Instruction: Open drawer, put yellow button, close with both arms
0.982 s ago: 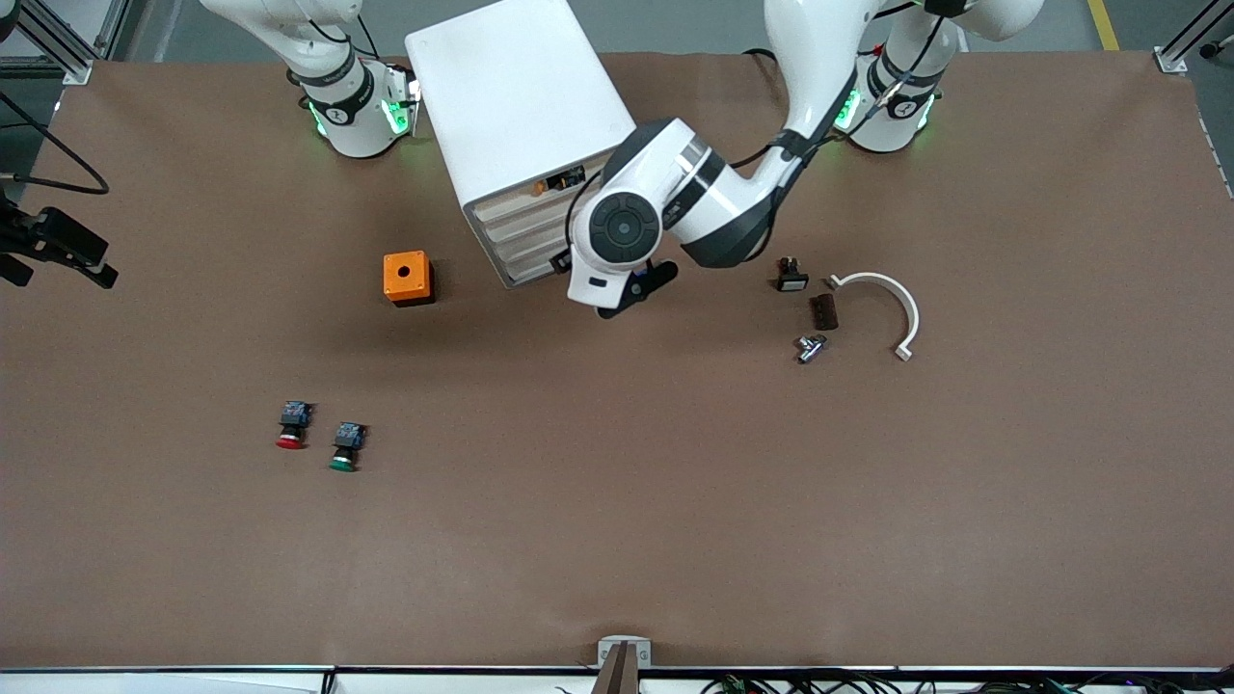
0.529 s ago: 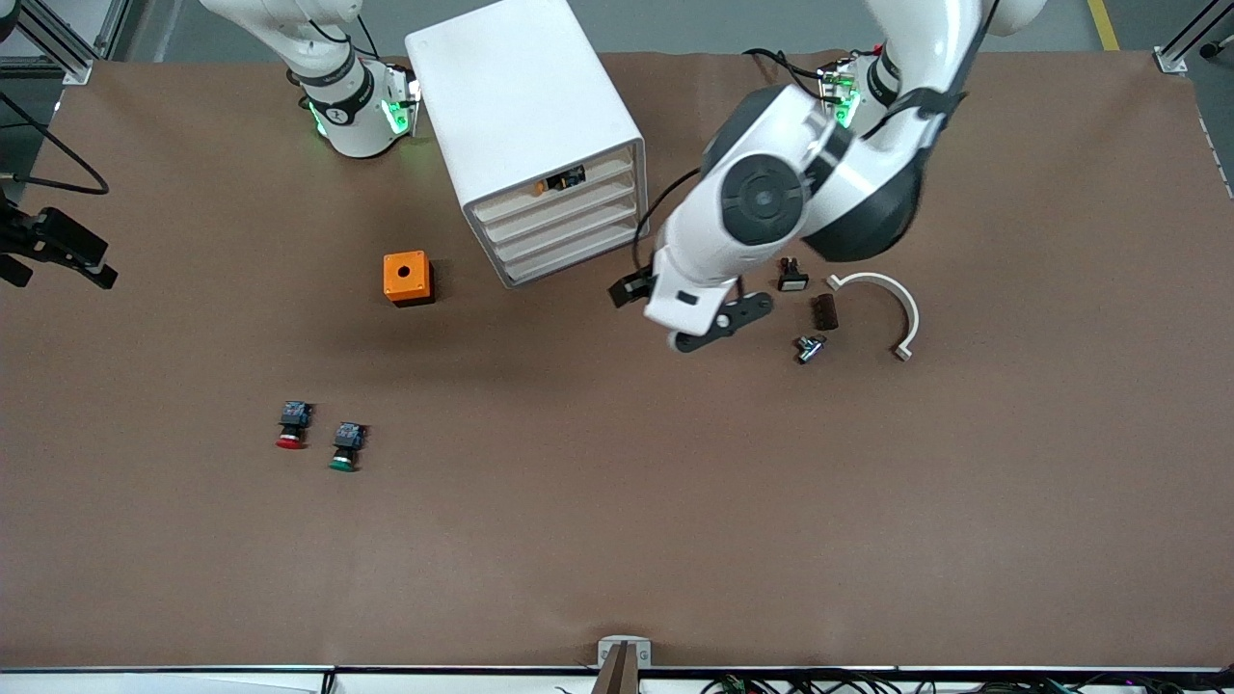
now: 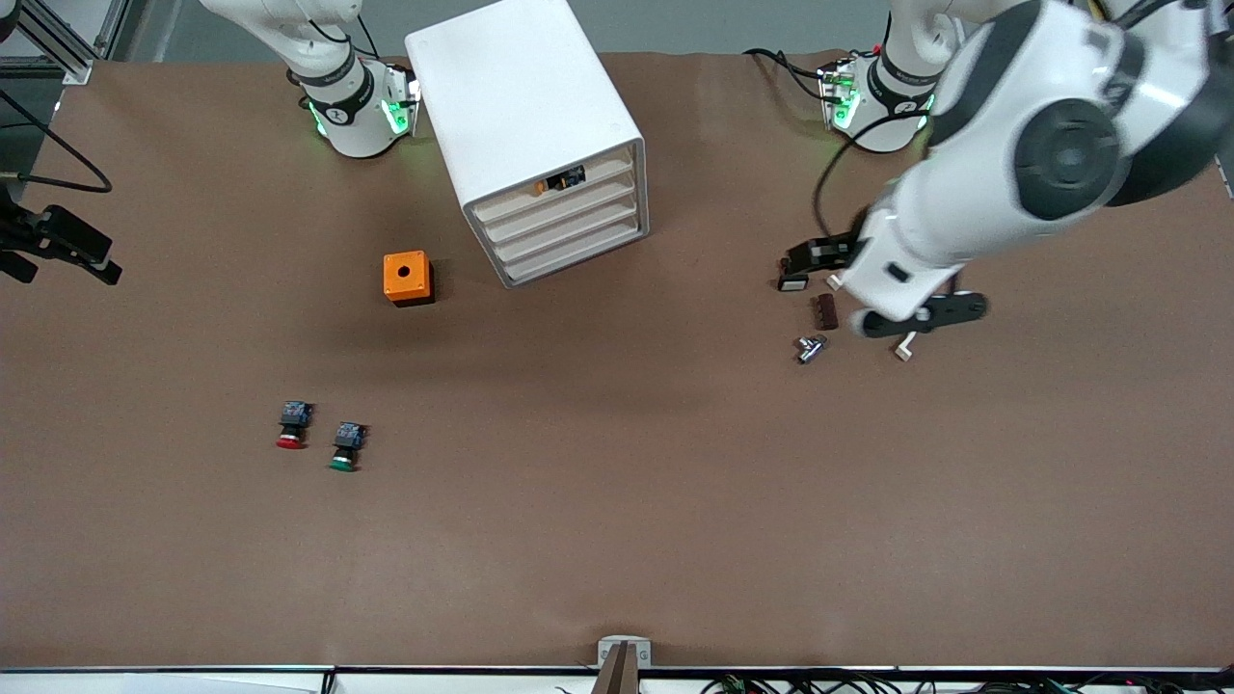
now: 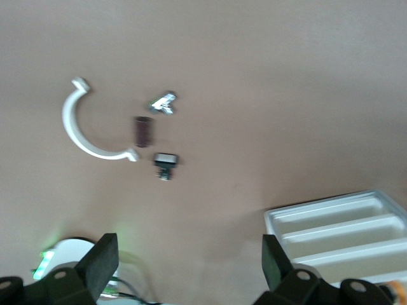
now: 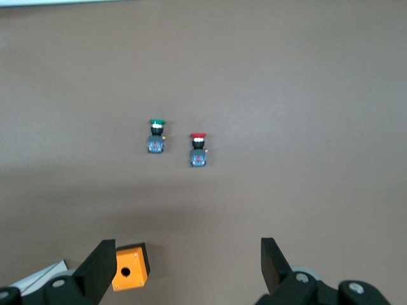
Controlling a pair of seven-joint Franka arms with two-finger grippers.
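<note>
Left gripper (image 3: 924,318) hangs with its fingers spread wide and nothing between them, over the loose hardware at its own arm's end of the table. You should note that one second ago it was at the front of the white cabinet (image 3: 521,106). It has since swung well away from the cabinet and lifted.

The drawer (image 3: 506,204), the topmost of four, now stands toward the right arm's end of the table from this gripper, well apart. The yellow button (image 3: 559,180) shows inside it. Its front appears level with the three below, so I judge the button placed and the closing done or nearly so. Whether it is fully seated I cannot confirm.

Right gripper (image 5: 184,267) is likewise spread and empty. It waits high over the table, with the orange box (image 5: 130,267) well off to one side and the red-capped button (image 5: 198,149) and green-capped button (image 5: 156,136) further out.

Under the left gripper lie:
- a white curved clamp (image 4: 82,133)
- a brown block (image 4: 143,130)
- a small metal fitting (image 4: 164,103)
- a black switch with a white face (image 4: 165,162)

All four sit close together but apart from one another. None of them belongs to the task.

You should keep any descent here clear of them. Nothing lies on the table between the left gripper and the drawer front, should you need a final push.
</note>
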